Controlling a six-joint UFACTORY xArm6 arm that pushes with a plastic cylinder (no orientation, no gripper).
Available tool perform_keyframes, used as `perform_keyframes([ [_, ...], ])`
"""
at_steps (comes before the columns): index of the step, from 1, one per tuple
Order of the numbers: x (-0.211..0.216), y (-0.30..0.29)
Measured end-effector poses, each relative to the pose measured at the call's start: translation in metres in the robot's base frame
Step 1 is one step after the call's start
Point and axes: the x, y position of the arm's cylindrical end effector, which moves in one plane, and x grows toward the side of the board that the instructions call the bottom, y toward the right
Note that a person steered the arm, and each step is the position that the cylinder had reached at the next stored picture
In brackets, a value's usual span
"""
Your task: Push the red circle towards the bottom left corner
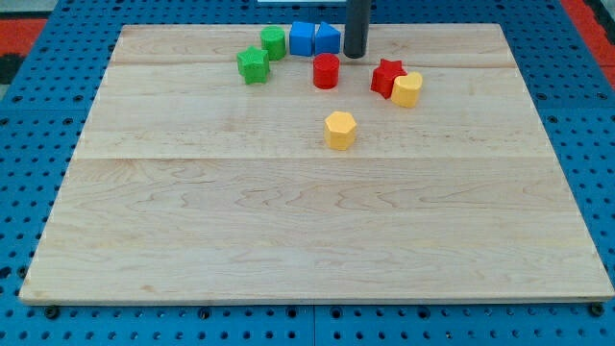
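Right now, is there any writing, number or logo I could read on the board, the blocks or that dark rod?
None: no text, number or sign can be read anywhere.
The board shows only wood grain.
The red circle, the other blocks and the rod, down to my tip just right of the blue blocks and up-right of the red circle, are plain.
The blue pegboard around it shows only holes.

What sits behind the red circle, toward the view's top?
Behind the red circle, my tip stands up and right of it, apart, beside two blue blocks. The rod stands just clear of the right blue block's edge.
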Motion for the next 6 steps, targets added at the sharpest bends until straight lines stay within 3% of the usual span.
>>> perform_keyframes([
  [1,0.027,-0.064],
  [2,0.026,-0.096],
  [3,0.081,-0.123],
  [4,0.102,-0.180],
  [5,0.155,-0.224],
  [6,0.242,-0.257],
])
